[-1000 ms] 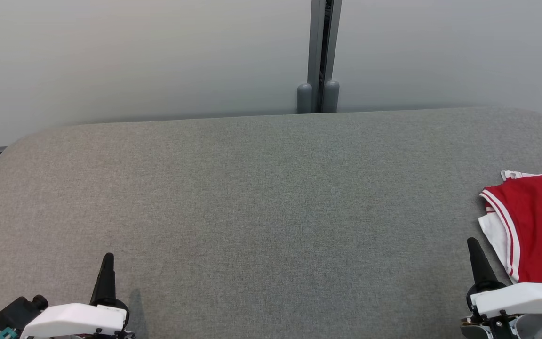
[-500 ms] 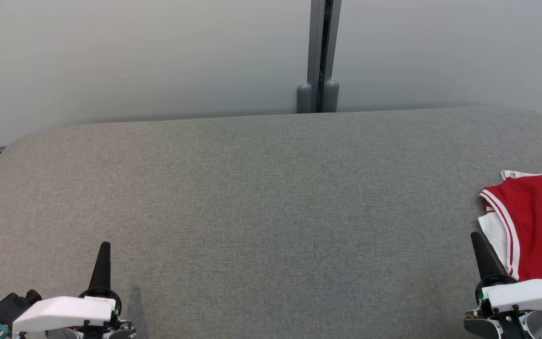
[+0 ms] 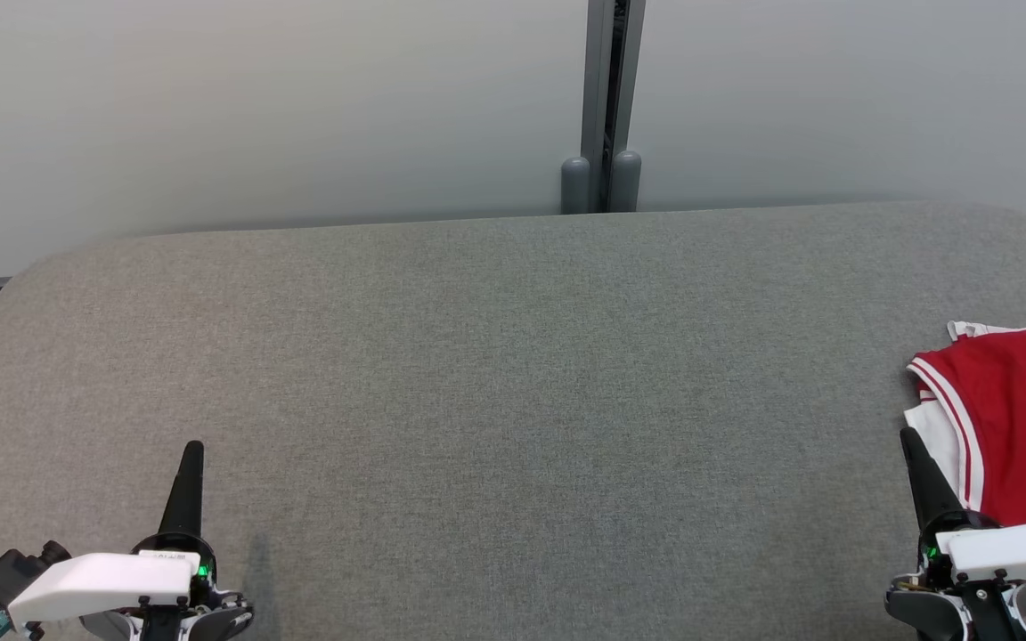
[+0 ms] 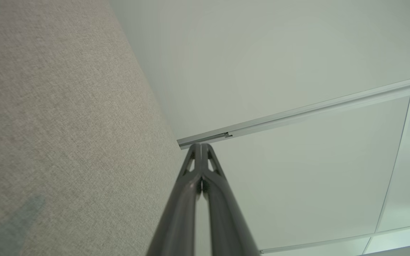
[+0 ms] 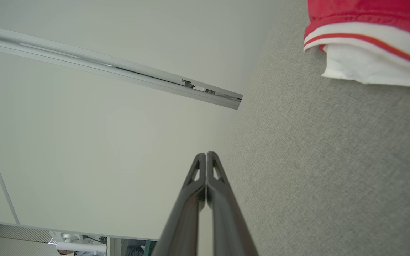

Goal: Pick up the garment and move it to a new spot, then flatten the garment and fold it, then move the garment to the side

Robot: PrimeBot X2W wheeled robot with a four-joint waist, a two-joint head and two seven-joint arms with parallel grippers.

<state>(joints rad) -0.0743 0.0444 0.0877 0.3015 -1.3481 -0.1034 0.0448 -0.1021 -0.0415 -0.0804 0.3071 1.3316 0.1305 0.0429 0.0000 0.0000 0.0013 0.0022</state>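
Observation:
The red garment (image 3: 1025, 418) with white trim and stripes lies folded at the right edge of the grey fabric surface (image 3: 513, 383), partly cut off by the head view's border. Its white and red hem (image 5: 368, 46) also shows in the right wrist view's upper right. My right gripper (image 3: 910, 438) is shut and empty at the lower right, overlapping the garment's left edge in the head view but apart from it. Low on the left of the surface, my left gripper (image 3: 192, 450) is shut and holds nothing. Each wrist view shows its two fingertips pressed together, left gripper (image 4: 200, 145), right gripper (image 5: 205, 153).
A pale wall with a grey vertical post (image 3: 604, 107) stands behind the surface's far edge. The wide grey fabric stretches between the two grippers.
Both grippers have risen a little, their fingertips reaching slightly further up the head view. The garment has not moved.

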